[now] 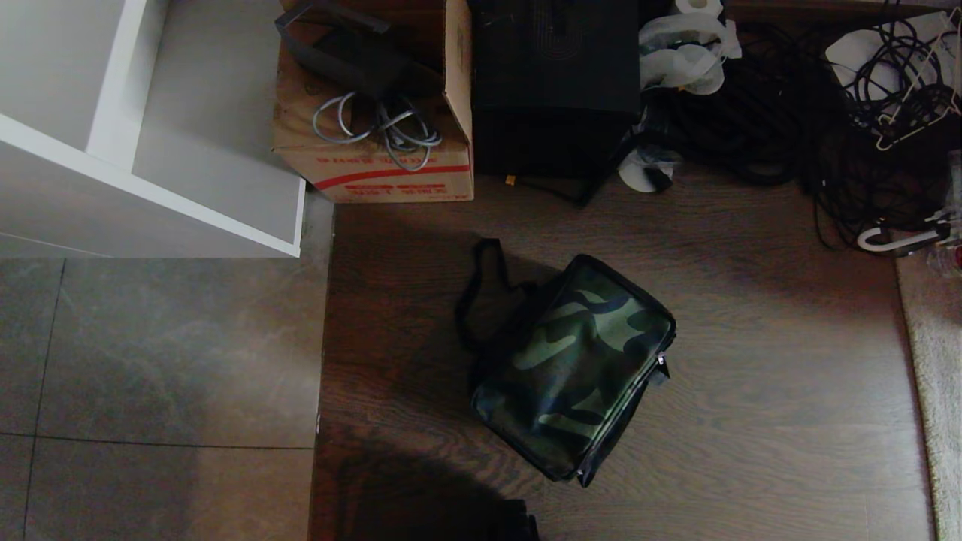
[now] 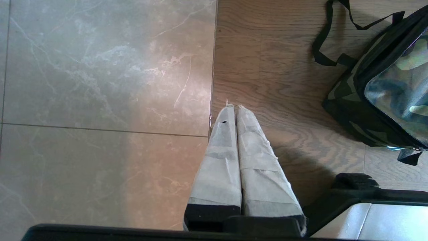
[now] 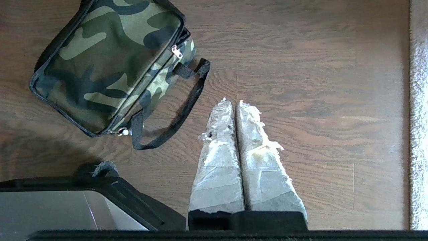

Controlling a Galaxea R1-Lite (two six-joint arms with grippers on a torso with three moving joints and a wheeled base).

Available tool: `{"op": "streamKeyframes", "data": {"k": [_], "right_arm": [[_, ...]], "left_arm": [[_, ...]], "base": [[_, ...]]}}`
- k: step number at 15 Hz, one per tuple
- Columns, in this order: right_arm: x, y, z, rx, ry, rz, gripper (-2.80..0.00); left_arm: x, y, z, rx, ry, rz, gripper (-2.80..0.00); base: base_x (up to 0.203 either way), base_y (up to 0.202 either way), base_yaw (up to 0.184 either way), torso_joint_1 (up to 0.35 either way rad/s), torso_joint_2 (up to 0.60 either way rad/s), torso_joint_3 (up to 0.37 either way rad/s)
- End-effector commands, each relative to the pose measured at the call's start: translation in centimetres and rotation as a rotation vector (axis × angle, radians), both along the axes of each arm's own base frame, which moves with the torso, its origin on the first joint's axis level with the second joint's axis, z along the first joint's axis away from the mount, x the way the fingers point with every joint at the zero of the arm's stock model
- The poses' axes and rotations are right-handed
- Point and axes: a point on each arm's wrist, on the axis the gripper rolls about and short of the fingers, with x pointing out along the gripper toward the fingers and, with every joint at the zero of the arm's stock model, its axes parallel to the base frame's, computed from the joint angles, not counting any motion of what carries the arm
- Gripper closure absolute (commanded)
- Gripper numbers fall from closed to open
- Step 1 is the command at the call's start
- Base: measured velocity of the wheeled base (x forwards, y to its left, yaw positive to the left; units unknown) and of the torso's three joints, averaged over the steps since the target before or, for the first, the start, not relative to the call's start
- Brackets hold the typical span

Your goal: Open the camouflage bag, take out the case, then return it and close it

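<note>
The camouflage bag (image 1: 573, 368) sits zipped at frame centre on the wood floor (image 1: 751, 338), below a cardboard box (image 1: 376, 161) and black box (image 1: 555, 90) (cables (image 1: 827, 128) upper right), both pincers (image 2: 232, 106) (image 3: 231, 102) pressed closed, empty.

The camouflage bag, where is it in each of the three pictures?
Head view: camouflage bag sits zipped on the wood floor, centre.
Left wrist view: at the right edge, beyond the shut left gripper.
Right wrist view: upper left, apart from the shut right gripper.
Shared landmark: its black strap.
</note>
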Motion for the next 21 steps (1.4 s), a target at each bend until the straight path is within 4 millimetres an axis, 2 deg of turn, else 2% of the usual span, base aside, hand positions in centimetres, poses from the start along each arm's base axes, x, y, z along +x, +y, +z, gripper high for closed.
{"op": "streamKeyframes", "data": {"k": [1,21], "right_arm": [[0.03,0.0,0.01,0.0,0.003,0.001,0.0],[0.03,0.0,0.01,0.0,0.003,0.0,0.0]], "left_arm": [[0.0,0.0,0.0,-0.002,0.001,0.0,0.0],[0.01,0.0,0.0,-0.009,0.002,0.002,0.0]], "base": [[0.0,0.0,0.0,0.0,0.0,0.0],[0.0,0.0,0.0,0.002,0.0,0.189]]}}
